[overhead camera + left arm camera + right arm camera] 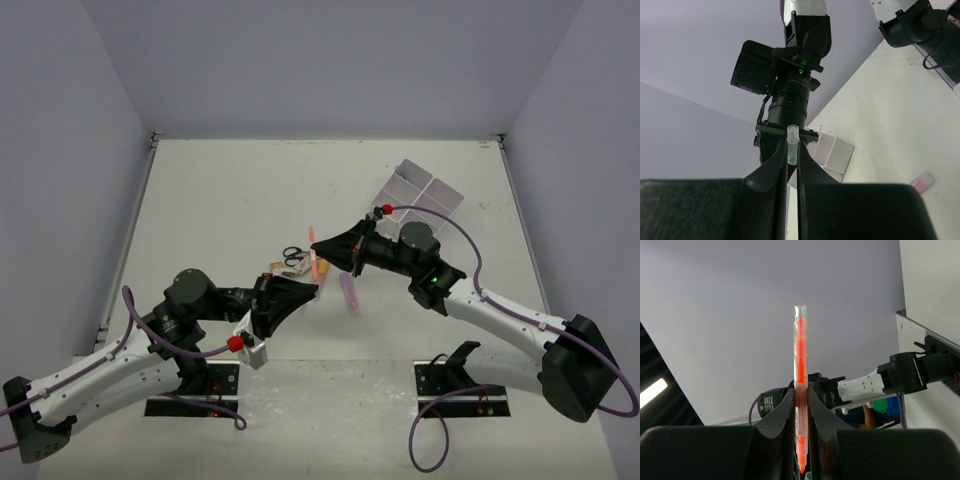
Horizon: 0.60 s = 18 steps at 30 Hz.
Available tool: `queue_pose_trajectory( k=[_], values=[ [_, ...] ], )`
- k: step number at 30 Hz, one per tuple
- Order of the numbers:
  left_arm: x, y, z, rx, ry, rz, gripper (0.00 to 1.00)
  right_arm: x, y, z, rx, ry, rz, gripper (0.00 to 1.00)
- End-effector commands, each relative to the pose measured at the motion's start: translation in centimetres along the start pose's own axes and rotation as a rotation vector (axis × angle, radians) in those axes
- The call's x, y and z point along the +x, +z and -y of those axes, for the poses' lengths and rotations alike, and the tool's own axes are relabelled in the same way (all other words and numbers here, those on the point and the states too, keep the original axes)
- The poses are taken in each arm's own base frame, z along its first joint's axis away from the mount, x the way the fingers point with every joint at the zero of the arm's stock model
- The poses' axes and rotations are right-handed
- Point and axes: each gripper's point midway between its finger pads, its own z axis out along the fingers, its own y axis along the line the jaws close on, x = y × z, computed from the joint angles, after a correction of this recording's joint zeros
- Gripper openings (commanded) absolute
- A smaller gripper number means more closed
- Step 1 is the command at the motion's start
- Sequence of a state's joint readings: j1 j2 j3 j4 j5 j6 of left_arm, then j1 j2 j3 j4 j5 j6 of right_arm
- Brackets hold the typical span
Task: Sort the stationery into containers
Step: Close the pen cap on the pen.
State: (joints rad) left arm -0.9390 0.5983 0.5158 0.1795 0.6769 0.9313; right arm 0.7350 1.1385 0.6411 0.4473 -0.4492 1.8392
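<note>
Stationery item in hand: orange translucent plastic marker (799,365), held above the middle of the table (220,200), well apart from the white square four-compartment plastic box (440,192) at the far right. Right fingers (782,410) are clamped on its barrel. Left fingers (767,175) are pressed together on what appears to be its clear cap, off the marker. Risk: only one grip on the marker. An early release could drop it near the black-handled scissors (293,257).
</note>
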Motion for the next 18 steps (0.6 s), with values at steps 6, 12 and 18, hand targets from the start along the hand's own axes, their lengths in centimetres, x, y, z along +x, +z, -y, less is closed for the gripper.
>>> queue_pose_trajectory(
  k=[6, 12, 18],
  values=[
    [-0.8, 0.0, -1.8, -0.024, 0.080, 0.000, 0.00, 2.3, -0.7, -3.8, -0.108, -0.062, -0.071, 0.00],
    [-1.5, 0.0, -2.4, -0.020, 0.089, 0.015, 0.00, 1.9, -0.5, -3.5, -0.097, -0.055, -0.062, 0.00],
    [-3.0, -0.1, -3.0, -0.011, 0.097, 0.054, 0.00, 1.6, -0.4, -3.2, -0.088, -0.049, -0.048, 0.00]
  ],
)
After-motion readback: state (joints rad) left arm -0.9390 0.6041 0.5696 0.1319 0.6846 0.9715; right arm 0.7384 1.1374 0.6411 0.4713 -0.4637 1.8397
